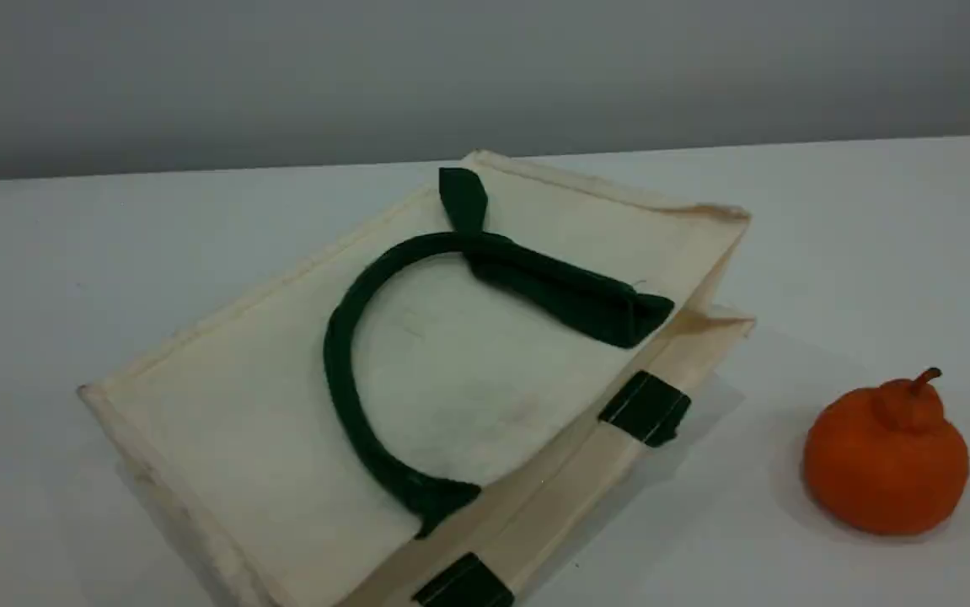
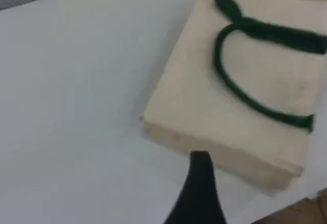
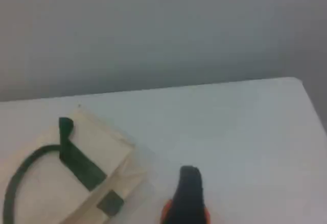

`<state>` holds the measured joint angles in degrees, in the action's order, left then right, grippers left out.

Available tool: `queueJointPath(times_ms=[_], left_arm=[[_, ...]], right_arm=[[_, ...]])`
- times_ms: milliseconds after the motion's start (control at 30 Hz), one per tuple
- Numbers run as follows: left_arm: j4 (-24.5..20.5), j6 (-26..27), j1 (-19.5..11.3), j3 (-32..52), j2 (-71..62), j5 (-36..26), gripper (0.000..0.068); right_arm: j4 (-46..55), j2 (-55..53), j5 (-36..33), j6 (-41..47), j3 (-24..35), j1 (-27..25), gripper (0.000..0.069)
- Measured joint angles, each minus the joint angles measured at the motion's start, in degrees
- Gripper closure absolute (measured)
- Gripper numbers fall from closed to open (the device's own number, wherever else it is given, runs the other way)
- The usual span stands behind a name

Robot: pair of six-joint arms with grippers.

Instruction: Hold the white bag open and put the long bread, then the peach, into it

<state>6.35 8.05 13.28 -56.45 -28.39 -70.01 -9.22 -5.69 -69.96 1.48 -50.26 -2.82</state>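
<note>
The white bag (image 1: 240,421) lies flat on its side on the table, its mouth toward the lower right. One dark green handle (image 1: 341,379) loops across its upper face. The bag (image 2: 189,96) also fills the upper right of the left wrist view, and a dark fingertip (image 2: 200,165) of my left gripper hangs above the table just short of the bag's near edge. In the right wrist view the bag (image 3: 97,142) sits at the lower left, with a fingertip (image 3: 190,185) of my right gripper off to its right. Nothing is held by either gripper. The long bread shows in part at the lower right corner of the left wrist view, and the peach is out of view.
An orange knobbed citrus (image 1: 885,459) stands on the white table (image 1: 830,253) to the right of the bag; a sliver of the citrus (image 3: 164,215) shows behind the right fingertip. A grey wall runs behind the table's far edge.
</note>
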Motion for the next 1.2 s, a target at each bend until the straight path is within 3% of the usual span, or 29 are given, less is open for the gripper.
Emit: queueJointPath(times_ms=[333, 533, 600, 800, 1100, 1200], left_arm=[[-2.5, -0.1, 0.0, 11.6, 18.2, 0.0, 0.0136], [-7.4, -3.8, 0.0, 19.6, 20.2, 0.4, 0.0136], [-8.3, -4.6, 0.0, 22.3, 20.1, 3.1, 0.0136], [-8.4, -4.6, 0.0, 27.7, 20.1, 8.7, 0.0136], [-12.5, -11.9, 0.0, 27.7, 20.1, 8.4, 0.0136], [-12.1, -12.0, 0.0, 27.7, 20.1, 8.4, 0.0136]], right_arm=[[0.7, 3.1, 1.2, -3.9, 13.8, 0.0, 0.0104], [4.4, 3.0, 7.1, -5.4, 19.2, 1.8, 0.0104], [5.6, 3.0, 7.8, -5.3, 20.5, 2.0, 0.0104], [5.8, 3.0, 8.9, -4.5, 21.2, 2.4, 0.0104], [5.5, 3.0, 9.0, -4.5, 21.3, 2.4, 0.0104], [5.5, 3.0, 9.0, -4.5, 21.3, 2.4, 0.0104]])
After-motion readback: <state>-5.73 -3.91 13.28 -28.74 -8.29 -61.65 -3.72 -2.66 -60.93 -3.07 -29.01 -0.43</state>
